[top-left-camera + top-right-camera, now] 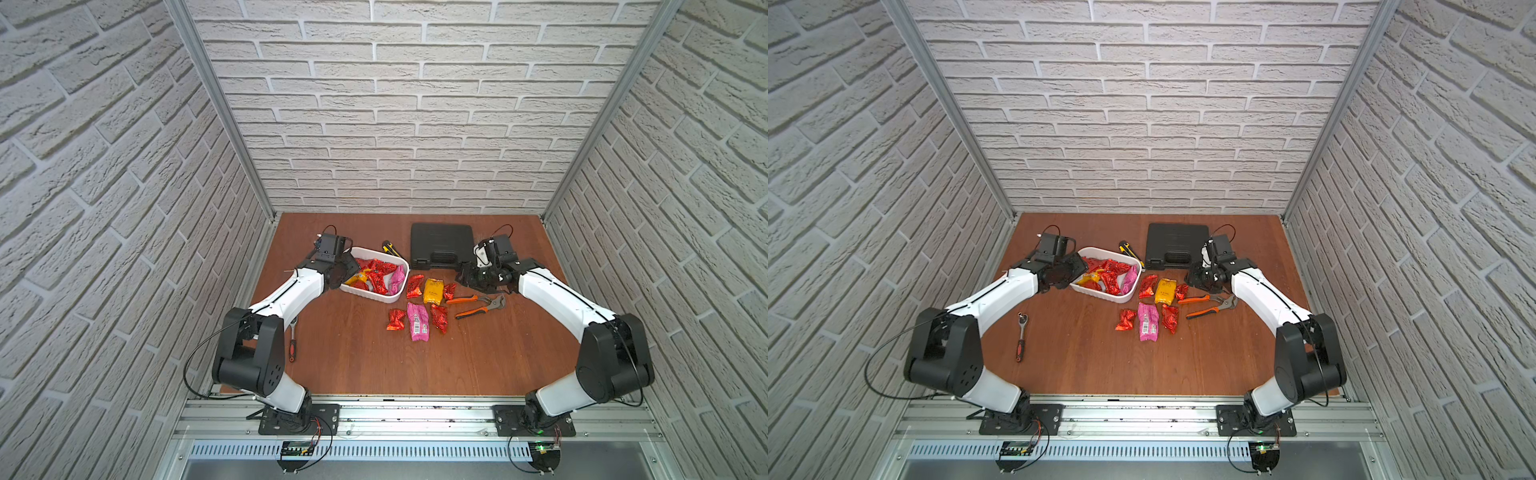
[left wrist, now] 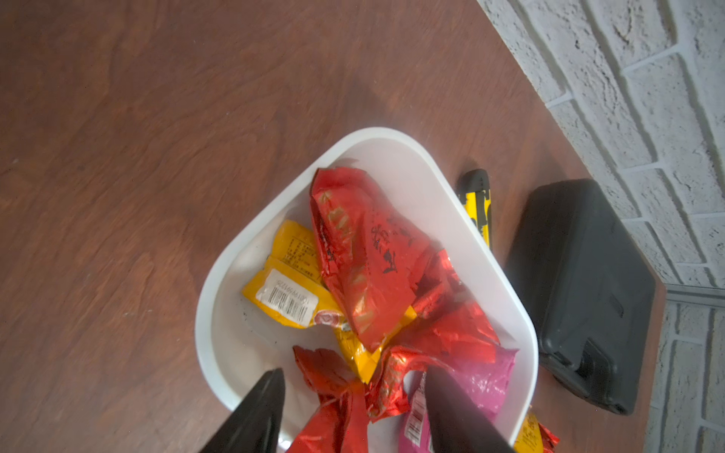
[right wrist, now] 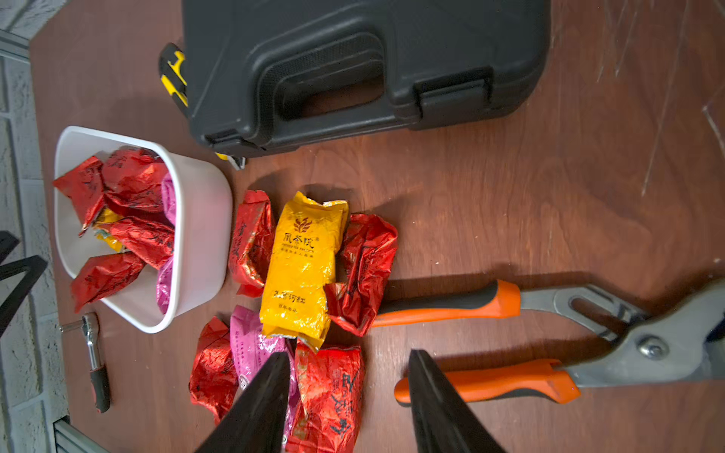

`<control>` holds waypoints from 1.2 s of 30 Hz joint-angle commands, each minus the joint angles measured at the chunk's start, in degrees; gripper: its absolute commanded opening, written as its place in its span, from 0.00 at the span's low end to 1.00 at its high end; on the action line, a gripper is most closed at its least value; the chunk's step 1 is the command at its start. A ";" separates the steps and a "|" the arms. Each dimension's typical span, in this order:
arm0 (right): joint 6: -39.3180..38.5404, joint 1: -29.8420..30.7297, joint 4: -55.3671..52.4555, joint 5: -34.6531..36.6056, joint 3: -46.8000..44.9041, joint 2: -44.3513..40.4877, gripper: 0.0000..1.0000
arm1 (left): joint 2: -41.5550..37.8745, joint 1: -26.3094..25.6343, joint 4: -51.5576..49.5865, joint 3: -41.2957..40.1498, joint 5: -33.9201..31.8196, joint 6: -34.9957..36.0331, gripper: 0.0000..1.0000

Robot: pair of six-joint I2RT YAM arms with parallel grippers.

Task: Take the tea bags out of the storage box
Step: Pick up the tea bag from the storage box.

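**Storage box:** the white plastic tub with rounded corners [image 1: 375, 297] stands on the brown wooden tabletop [image 1: 353, 365], toward 11 o'clock from the table's centre.

**Contents:** crinkly foil tea bags [image 1: 376, 272] lie inside. Several are shiny red, one is yellow-orange, and one pink bag rests against the wall at 3 o'clock.

**Removed items:** six loose sachets [image 1: 432, 291] lie on the wood at 4 o'clock of the tub, just beside it. Four are red, one yellow and one pink.

**Left gripper** [image 2: 353, 372]: it hangs over the tub's 9 o'clock end with jaws released. Red foil lies between the fingers, unclamped.

**Right gripper** [image 3: 350, 355]: it hovers at 3 o'clock of the loose sachets with jaws spread, grasping nothing.

**Other items:** orange-handled pliers [image 1: 478, 305] lie near the right gripper. A black hard case [image 1: 441, 245] sits at 2 o'clock of the tub.
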 commanded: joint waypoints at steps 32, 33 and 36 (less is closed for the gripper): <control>-1.96 0.41 -1.65 -5.16 -0.26 -7.94 0.52 | 4.13 2.00 9.35 4.75 -1.31 6.60 0.00; -2.08 0.47 -1.94 -6.15 0.19 -7.79 0.52 | 2.60 1.50 9.72 4.20 -1.47 8.30 0.00; -1.94 1.18 -1.37 -10.01 1.25 -8.01 0.52 | -2.40 -0.57 11.46 2.97 1.87 15.66 0.00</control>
